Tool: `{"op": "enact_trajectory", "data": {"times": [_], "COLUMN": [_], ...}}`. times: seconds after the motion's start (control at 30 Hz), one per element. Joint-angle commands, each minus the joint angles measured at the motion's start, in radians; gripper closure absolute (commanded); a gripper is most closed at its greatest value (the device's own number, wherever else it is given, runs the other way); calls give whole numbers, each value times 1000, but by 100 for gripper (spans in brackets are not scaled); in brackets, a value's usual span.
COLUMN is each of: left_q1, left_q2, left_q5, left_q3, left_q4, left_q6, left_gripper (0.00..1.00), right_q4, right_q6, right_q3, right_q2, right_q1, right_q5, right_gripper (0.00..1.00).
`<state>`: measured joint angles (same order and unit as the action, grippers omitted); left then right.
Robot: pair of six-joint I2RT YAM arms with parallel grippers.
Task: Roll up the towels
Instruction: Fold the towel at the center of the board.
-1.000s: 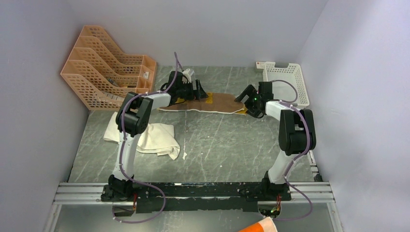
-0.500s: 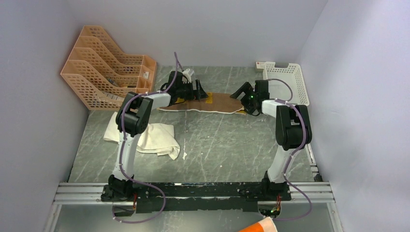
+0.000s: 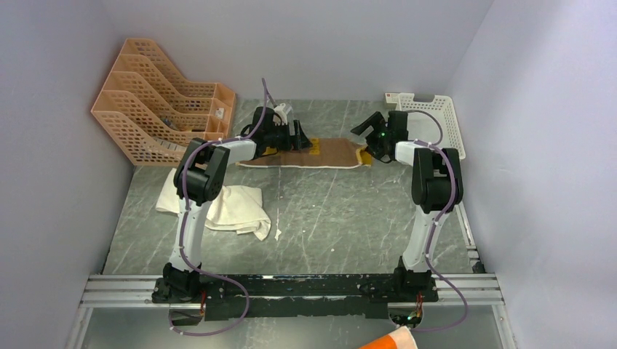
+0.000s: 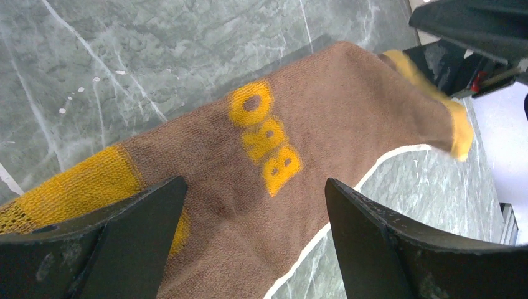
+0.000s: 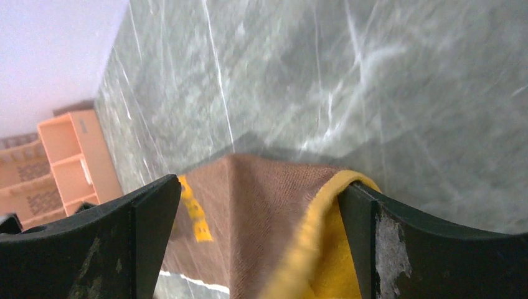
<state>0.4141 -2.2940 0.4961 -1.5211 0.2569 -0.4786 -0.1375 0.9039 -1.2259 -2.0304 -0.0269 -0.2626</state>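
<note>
Top external view: cream-white towel (image 3: 233, 207) crumpled in a heap beside the left arm | brown towel (image 3: 331, 153), yellow ends and yellow lettering, spread flat at far middle of the table | left gripper (image 3: 305, 142) jaws spread wide over its middle | right gripper (image 3: 364, 142) jaws spread wide, the curled-up yellow end between them

From above, the left arm (image 3: 196, 174) covers part of the cream towel (image 3: 236, 207), and the brown towel (image 3: 327, 153) has its middle and right end tucked under the left gripper (image 3: 304, 142) and right gripper (image 3: 366, 144), so we cannot tell what touches what there. Items in the orange rack (image 3: 156, 102) are too small to name. An orange-and-white object (image 3: 393, 339) is cut by the bottom edge (its shape escapes us). The right wrist view blurs the towel's yellow edge (image 5: 299, 255).
</note>
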Motion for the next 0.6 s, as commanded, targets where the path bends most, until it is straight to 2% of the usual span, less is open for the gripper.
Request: {"op": "enact_trajectory", "data": {"times": [0.0, 0.33, 0.47, 0.57], "left_q1": [-18, -18, -18, -18], "left_q2": [-41, -59, -62, -66], "left_q5": [-1, 9, 9, 10], "left_q3": [35, 18, 14, 7], "left_q4": [-105, -134, -137, -139], "left_q6": [27, 41, 41, 40], "left_gripper": [3, 3, 4, 3], "right_q4": [-95, -250, -163, -93], "right_q6": [62, 189, 104, 4], "right_q3": [-42, -60, -124, -128], "right_q2": [-33, -75, -89, -46], "right_q1": [50, 134, 133, 118], "right_q5": [-7, -94, -141, -108], "right_gripper": [1, 0, 0, 1]}}
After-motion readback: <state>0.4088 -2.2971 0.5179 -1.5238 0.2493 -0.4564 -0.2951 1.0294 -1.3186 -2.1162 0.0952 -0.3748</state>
